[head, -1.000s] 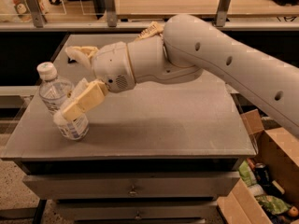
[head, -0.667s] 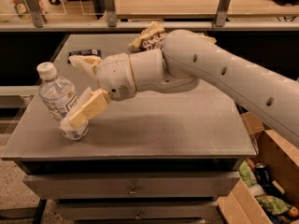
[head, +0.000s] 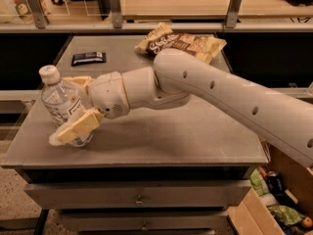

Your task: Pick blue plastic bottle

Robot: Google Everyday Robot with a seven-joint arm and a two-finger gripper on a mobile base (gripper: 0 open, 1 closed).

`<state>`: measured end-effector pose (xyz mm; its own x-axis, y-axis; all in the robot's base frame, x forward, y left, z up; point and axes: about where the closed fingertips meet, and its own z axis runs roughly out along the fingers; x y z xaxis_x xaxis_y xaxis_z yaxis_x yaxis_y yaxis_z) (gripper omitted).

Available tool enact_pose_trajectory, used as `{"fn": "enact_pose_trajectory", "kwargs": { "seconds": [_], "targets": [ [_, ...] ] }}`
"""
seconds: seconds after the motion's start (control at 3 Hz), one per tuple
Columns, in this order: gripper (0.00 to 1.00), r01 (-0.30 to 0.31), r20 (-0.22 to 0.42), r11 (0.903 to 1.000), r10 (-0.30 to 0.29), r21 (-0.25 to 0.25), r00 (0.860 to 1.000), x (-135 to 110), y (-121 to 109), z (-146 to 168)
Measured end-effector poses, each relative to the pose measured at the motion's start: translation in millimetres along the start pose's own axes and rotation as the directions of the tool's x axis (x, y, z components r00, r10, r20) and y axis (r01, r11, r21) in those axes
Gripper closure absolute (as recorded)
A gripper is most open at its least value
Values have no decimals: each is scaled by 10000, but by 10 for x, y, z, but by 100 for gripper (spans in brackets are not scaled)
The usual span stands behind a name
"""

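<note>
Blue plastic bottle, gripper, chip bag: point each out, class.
blue plastic bottle (head: pixel 58 103): camera view, clear upper body.
gripper (head: pixel 66 109): camera view, between fingertips clamping the bottle, left of table (head: pixel 195 136).
chip bag (head: pixel 183 44): camera view, printed front.

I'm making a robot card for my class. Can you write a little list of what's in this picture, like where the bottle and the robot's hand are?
target: blue plastic bottle, white cap, on the table near its front left corner
gripper: gripper right at the bottle
arm: arm reaches in from the right
lifted: not yet, the bottle's base looks to rest on the table
also on table: dark wrapper at the back left; snack bag at the back middle
beside table: cardboard box on the floor, lower right
</note>
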<state>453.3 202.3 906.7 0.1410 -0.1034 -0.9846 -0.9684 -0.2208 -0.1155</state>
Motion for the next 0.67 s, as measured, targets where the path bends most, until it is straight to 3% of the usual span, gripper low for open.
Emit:
{"fn": "enact_pose_trajectory", "kwargs": {
  "seconds": [0.33, 0.67],
  "targets": [
    [41, 55, 32, 9999, -54, -125, 10000, 53, 48, 70],
    [64, -40, 217, 10000, 39, 53, 9998, 16, 86, 45]
  ]
}}
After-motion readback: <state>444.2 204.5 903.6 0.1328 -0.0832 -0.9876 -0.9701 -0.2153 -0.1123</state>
